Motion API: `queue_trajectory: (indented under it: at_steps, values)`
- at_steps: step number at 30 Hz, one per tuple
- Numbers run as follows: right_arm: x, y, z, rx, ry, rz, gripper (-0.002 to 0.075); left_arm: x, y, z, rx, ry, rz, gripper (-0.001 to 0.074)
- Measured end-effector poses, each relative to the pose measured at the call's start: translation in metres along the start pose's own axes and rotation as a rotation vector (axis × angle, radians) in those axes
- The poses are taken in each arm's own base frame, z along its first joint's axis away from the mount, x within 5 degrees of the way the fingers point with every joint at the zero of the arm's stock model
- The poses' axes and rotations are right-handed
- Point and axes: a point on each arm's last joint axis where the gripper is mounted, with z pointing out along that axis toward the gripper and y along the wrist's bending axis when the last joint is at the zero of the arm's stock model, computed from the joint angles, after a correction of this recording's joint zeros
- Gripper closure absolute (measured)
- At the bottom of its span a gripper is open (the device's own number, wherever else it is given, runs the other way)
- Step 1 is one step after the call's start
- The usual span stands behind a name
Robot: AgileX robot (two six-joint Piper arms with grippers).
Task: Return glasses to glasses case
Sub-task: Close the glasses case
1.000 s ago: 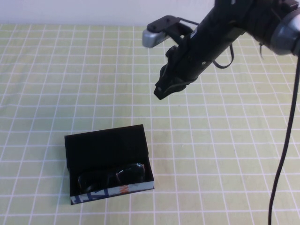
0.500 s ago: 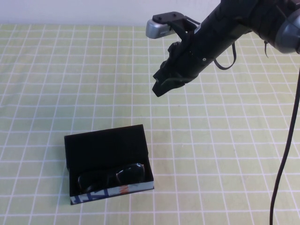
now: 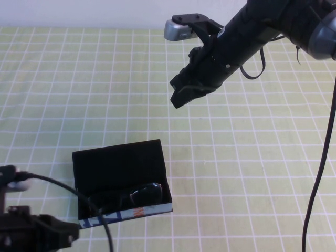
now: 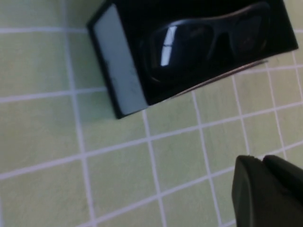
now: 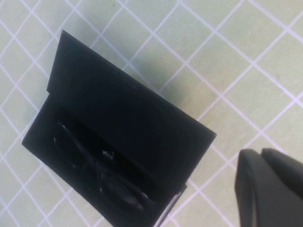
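Note:
The black glasses case (image 3: 118, 168) lies open at the front left of the table, flap lid up, its blue-white side with an orange mark (image 3: 137, 212) facing the front. The black glasses (image 3: 126, 198) lie inside it; they also show in the left wrist view (image 4: 203, 40) and the right wrist view (image 5: 99, 177). My right gripper (image 3: 180, 97) is shut and empty, held high above the table, well behind and right of the case. My left gripper (image 3: 68, 235) is shut and empty at the front left, just left of the case.
A yellow-green checked cloth (image 3: 252, 173) covers the table. A black cable (image 3: 317, 178) hangs down the right side from the right arm. The left arm's cable (image 3: 63, 188) runs in front of the case's left end.
The left arm has come into view at the front left corner, next to the case. The right gripper has risen slightly. The case and glasses have not moved.

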Motion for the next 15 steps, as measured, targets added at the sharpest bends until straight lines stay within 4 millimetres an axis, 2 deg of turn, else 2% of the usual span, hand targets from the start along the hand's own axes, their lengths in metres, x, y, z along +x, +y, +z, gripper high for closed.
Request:
queue_trajectory:
  at_steps: [7,11,15]
  values:
    - [0.0,0.0,0.002,-0.013,-0.002,0.029,0.0737,-0.005,-0.003,0.05,0.034,0.093,0.063,0.0737]
    - [-0.001,-0.006,0.016,-0.038,-0.011,0.059,0.0737,-0.003,-0.001,0.074,0.043,0.138,0.07,0.0737]
    - [-0.003,-0.015,0.03,-0.039,-0.029,0.084,0.0737,-0.004,0.004,0.09,0.039,0.13,0.07,0.0737]
